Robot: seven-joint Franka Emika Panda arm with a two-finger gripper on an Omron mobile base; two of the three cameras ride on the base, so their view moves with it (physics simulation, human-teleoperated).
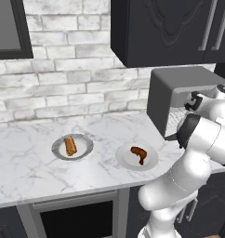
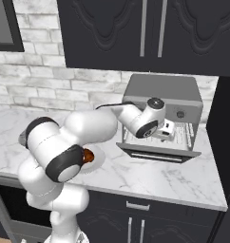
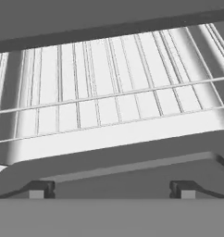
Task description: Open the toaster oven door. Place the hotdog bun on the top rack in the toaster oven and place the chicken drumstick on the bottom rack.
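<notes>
The toaster oven (image 2: 163, 102) sits at the counter's (image 1: 35, 158) right end under black cabinets (image 2: 136, 33), its door (image 2: 157, 153) only partly open. The gripper (image 3: 113, 187) hovers empty at the mouth, jaws wide apart, facing the wire racks (image 3: 109, 97). Left on the marble, the hotdog bun (image 1: 70, 145) and chicken drumstick (image 1: 139, 154) lie on separate plates (image 1: 89, 148), near each other.

Illumination is even and diffuse in all views, with soft, faint shadows. The renders are low-resolution and slightly soft. Bright sheen marks the wire rack (image 3: 109, 106).
</notes>
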